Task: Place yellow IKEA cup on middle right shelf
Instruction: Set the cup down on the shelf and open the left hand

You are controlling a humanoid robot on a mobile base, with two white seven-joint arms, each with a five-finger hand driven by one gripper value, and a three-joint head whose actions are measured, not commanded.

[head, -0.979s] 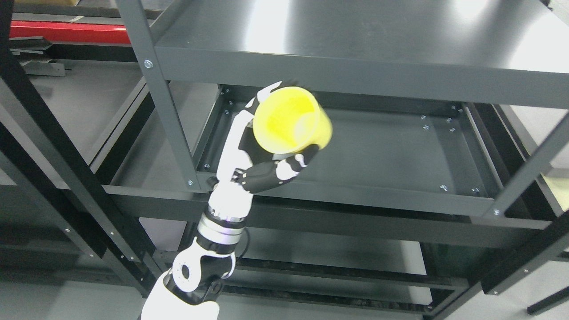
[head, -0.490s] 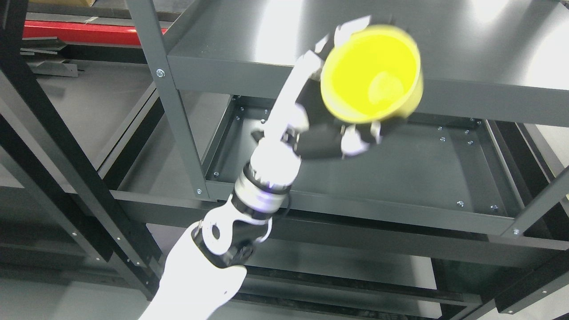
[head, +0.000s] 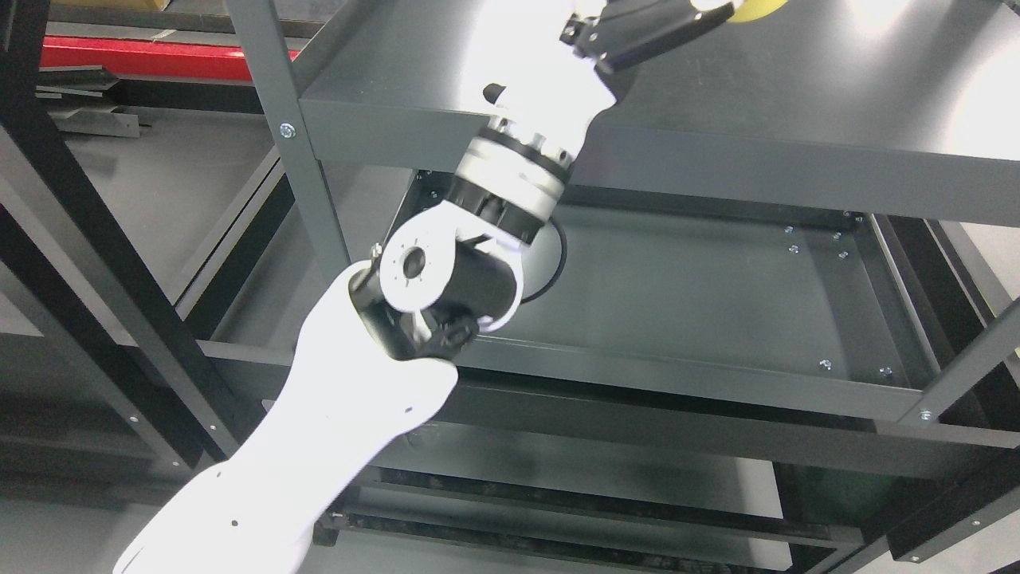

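Observation:
My left arm rises from the lower left, and its hand point(head: 647, 25) reaches the picture's top edge, above the upper dark grey shelf point(head: 805, 96). Only the thumb and part of the palm show; the rest is cut off. A small sliver of the yellow cup point(head: 754, 7) shows at the top edge against the fingertip, still in the hand's grasp. The recessed shelf tray below point(head: 717, 295) lies under my forearm and holds nothing.
A grey upright post point(head: 287, 135) stands left of my arm, and another point(head: 968, 363) at the right. A black diagonal frame bar point(head: 103, 263) crosses the left side. A red beam point(head: 159, 60) lies at the back left. Lower shelves show beneath.
My left arm has lifted the cup up and to the right, from in front of the lower tray to above the upper shelf, mostly out of the picture. The camera shifted slightly early on.

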